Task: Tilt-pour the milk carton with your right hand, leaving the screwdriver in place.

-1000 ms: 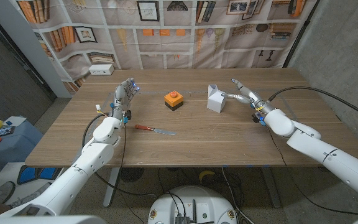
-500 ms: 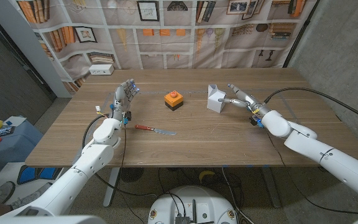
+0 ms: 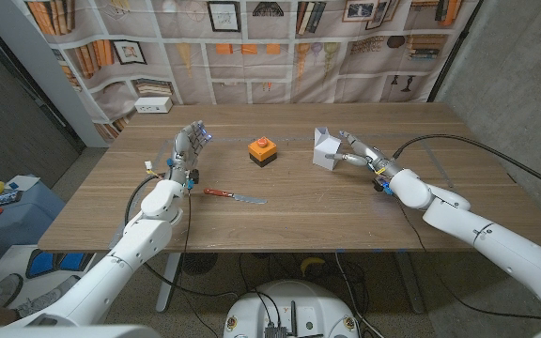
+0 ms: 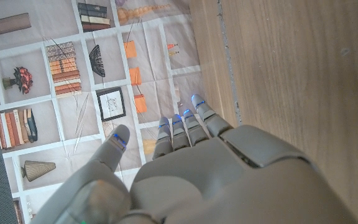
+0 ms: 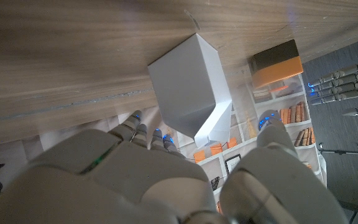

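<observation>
Your right hand (image 3: 357, 150) is spread, fingers one side and thumb the other, just beside the white milk carton (image 3: 324, 147) at its 3 o'clock; whether it touches, you cannot tell. The carton looks light, stiff-walled but crushable and smooth, so take it across the flat sides below the gable. It stands upright on the wooden desk (image 3: 346, 211); the screwdriver (image 3: 233, 195) lies well apart at its 8 o'clock, your left hand (image 3: 187, 147) open.
</observation>
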### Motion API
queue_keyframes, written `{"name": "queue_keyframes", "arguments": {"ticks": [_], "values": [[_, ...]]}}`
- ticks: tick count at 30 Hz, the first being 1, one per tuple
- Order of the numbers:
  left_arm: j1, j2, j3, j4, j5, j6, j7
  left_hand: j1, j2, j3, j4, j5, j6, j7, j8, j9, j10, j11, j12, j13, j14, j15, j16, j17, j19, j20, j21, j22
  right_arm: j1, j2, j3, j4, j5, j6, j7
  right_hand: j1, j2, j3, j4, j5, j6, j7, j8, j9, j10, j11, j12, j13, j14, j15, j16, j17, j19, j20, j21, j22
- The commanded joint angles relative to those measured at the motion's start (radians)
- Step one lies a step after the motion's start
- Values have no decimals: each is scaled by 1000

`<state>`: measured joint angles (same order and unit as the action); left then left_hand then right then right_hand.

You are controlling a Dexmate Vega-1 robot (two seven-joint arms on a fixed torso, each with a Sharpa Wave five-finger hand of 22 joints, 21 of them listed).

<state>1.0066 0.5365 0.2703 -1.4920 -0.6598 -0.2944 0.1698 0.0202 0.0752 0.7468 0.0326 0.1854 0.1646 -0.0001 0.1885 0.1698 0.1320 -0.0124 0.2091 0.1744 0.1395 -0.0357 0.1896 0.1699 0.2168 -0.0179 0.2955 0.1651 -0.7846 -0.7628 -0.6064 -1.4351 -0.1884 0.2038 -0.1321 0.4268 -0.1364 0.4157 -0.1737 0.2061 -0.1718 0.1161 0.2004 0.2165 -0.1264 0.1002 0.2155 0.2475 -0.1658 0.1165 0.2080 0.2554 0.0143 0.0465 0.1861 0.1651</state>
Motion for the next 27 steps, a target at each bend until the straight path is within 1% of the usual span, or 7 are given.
{"name": "queue_keyframes", "arguments": {"ticks": [1,9,12,15,19,24,27], "values": [[5,-4,5,1,-7,-3,-9,0,67,7,3,4,12,3,-2,5,12,-2,-4,6,11,-7,-2,3,11,2,-2,6,26,30,-29,49,-22,6,-19,13,8,3,8,0,-144,29,9,2,8,1,7,4,7,-1,6,3,11,2,7,4],[-8,-9,13,17,-11,-1,-24,0,67,8,4,4,13,4,-2,5,14,-2,-5,6,15,-9,-2,3,14,5,-4,6,35,57,-36,96,-22,32,-62,41,15,10,4,-1,-122,20,25,5,36,-5,21,12,34,-13,19,3,37,-1,13,4],[-13,-11,15,22,-11,0,-26,0,67,8,5,4,14,4,-2,5,15,-4,-5,6,16,-8,-2,3,18,9,-5,6,39,66,-40,114,-20,45,-73,54,15,13,3,-1,-112,15,33,6,55,-16,29,16,47,-17,25,3,51,-5,15,4],[-15,-12,17,24,-12,4,-27,0,67,8,6,4,15,4,-2,5,17,-4,-5,6,17,-7,-2,3,18,9,-6,6,43,76,-43,130,-21,57,-87,65,13,14,2,-1,-101,11,40,7,71,-17,35,19,63,-16,31,4,66,5,18,4],[-19,-13,19,28,-13,8,-28,-1,67,8,6,4,16,5,-3,5,18,-2,-5,6,19,-6,-3,3,20,10,-8,6,44,90,-49,141,-31,57,-114,76,11,13,3,-2,-76,9,54,9,106,-33,47,22,73,-20,36,5,79,7,19,4],[-30,-13,23,38,-17,15,-38,-1,67,9,8,4,21,7,-1,5,22,-4,-5,7,25,-8,-1,3,25,10,-9,6,42,106,-51,142,-33,41,-137,86,8,14,1,0,-69,-4,58,9,116,-40,49,23,74,-17,36,5,82,10,17,4],[-38,-13,25,45,-21,20,-47,-1,67,9,9,4,26,9,0,5,32,-5,-2,7,32,-7,0,3,30,12,-11,6,41,120,-52,151,-36,41,-167,103,-3,12,-3,7,-66,-9,63,10,144,-57,57,24,83,-25,40,6,92,10,17,4]]}}
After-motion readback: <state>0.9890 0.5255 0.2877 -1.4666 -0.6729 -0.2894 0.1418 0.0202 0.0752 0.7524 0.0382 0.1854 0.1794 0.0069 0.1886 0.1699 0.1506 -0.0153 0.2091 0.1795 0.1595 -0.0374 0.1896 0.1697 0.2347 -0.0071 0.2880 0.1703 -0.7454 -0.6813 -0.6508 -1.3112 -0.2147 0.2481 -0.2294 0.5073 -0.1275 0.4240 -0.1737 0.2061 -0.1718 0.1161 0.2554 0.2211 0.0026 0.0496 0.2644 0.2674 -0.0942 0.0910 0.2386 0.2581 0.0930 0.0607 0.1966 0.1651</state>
